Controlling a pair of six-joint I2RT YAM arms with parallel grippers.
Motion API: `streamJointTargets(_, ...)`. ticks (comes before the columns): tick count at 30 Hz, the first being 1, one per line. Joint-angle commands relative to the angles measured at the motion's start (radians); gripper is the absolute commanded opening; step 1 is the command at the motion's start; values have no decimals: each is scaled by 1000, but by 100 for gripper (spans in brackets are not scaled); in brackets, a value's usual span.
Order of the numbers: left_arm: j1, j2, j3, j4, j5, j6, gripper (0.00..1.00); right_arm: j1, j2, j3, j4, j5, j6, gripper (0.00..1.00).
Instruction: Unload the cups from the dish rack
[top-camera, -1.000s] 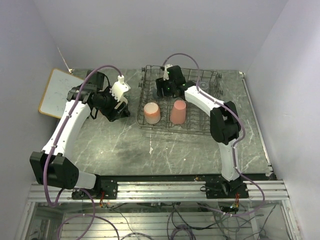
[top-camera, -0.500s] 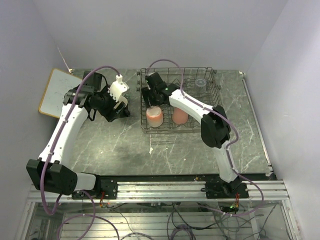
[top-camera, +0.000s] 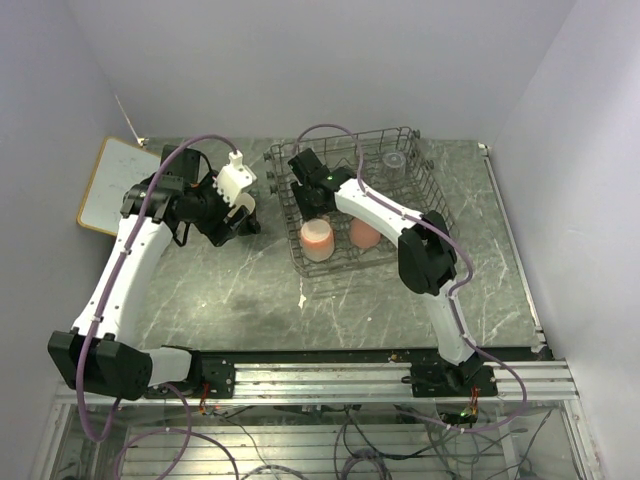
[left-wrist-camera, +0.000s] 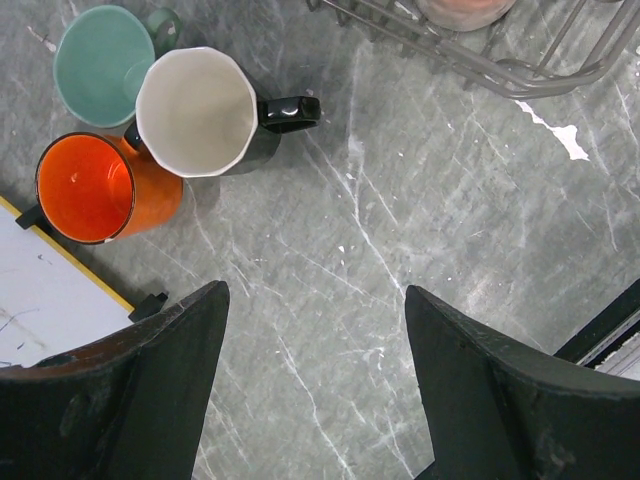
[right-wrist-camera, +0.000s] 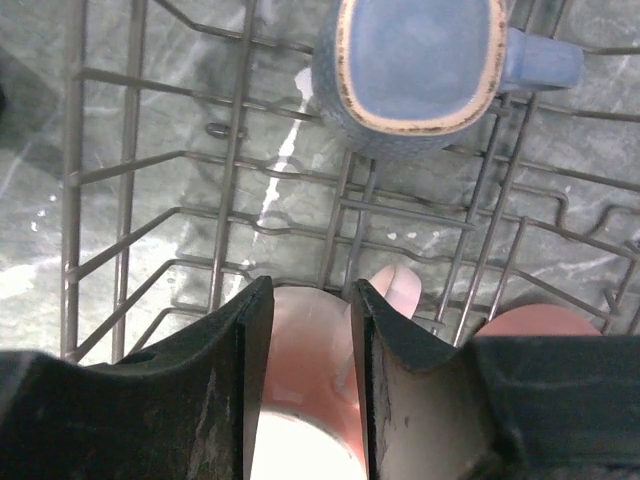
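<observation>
**Pale pink mug is next: hard, slick and hemmed in by wire**

From above, you see the dish rack (top-camera: 430, 180) at the far middle of the worktop (top-camera: 250, 290). A pale pink mug (top-camera: 318, 240) and a tall pink tumbler (top-camera: 365, 232) stand along its near side, and a clear glass (top-camera: 397, 158) sits in its far right corner. Your right hand (top-camera: 315, 200) reaches down inside the rack just behind the mug. Your left hand (top-camera: 235, 222) hovers over the worktop left of the rack, near the whiteboard (top-camera: 110, 185).

On the left wrist, your hand (left-wrist-camera: 312, 300) stands wide and holds nothing. Beyond it, an orange mug (left-wrist-camera: 90, 188), a mint green mug (left-wrist-camera: 100, 50) and a black mug (left-wrist-camera: 200, 110) stand upright, bunched together on the stone.

On the right wrist, your hand (right-wrist-camera: 305, 295) is narrowed to a slim gap, and the pale pink mug fills that gap. You cannot tell from here whether the fingers are pinching it yet. A grey-blue cup (right-wrist-camera: 415, 65) rests on the wires beyond, its handle to the right in this view.

Treat the mug as glazed pottery: stiff, fairly weighty and slippery, and likely to chip against the tines. Your best hold is probably across the wall near the rim, followed by a lift straight up. The glass looks the most fragile of the lot, and the tumbler the likeliest to topple
</observation>
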Motion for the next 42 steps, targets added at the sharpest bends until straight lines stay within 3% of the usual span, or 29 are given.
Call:
streamJointTargets(1, -4, -35, -14, 0, -3, 17, 82, -2, 12, -14, -142, 53, -52, 35)
streamJointTargets(14, -3, -42, -14, 3, 17, 7, 82, -17, -149, -187, -134, 121, -42, 5)
streamJointTargets(20, -4, -52, -21, 0, 23, 7, 82, -28, -232, -245, -128, 171, -20, 6)
streamJointTargets(21, -4, -52, -20, 0, 23, 7, 82, -29, -267, -250, -129, 185, -16, 10)
streamJointTargets(25, -4, -54, -13, -5, 27, 5, 82, -28, -340, -253, -136, 246, 23, 51)
streamJointTargets(35, -4, -64, -15, -9, 29, 8, 82, 54, -464, -423, -98, 152, 91, 96)
streamJointTargets(42, -4, -64, -8, -14, 38, 2, 82, 101, -483, -531, -42, 130, 126, 100)
